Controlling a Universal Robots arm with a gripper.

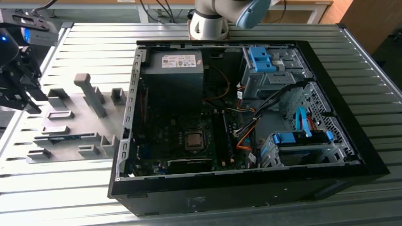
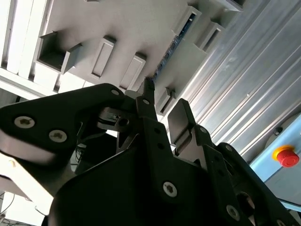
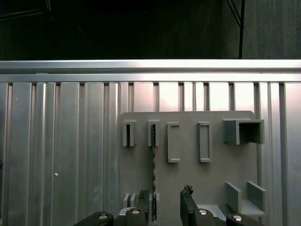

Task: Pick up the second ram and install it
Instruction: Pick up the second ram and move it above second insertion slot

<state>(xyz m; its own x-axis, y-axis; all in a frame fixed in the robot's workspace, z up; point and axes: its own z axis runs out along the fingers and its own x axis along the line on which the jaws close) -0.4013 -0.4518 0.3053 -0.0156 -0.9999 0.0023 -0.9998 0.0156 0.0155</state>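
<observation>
In the exterior view the open computer case [image 1: 251, 188] lies nearest, flat on the ribbed metal table [image 1: 63, 188], with its board and cabling exposed. Towards the exterior view's left sits the grey holder plate [image 1: 75, 106]. The second ram [image 1: 66, 138] is set on edge among the plate's blocks. The dark tool [image 1: 22, 92] hangs over the plate's left margin, and from here I cannot tell how wide it stands.

In the second wrist view the tool [image 2: 163, 101] is closest, its black fingers [image 2: 149, 101] spread with nothing between them. Past them lie the plate [image 2: 141, 28] and the table [image 2: 244, 70]. The second ram [image 2: 171, 47] is a thin blue strip in its slot, apart from the fingertips.

In the first wrist view the tool [image 3: 165, 200] is again closest, partly open and gripping nothing. The second ram [image 3: 153, 165] runs on edge across the plate [image 3: 188, 179], and its near end is just beside one fingertip [image 3: 143, 202]. Whether they touch is unclear.
</observation>
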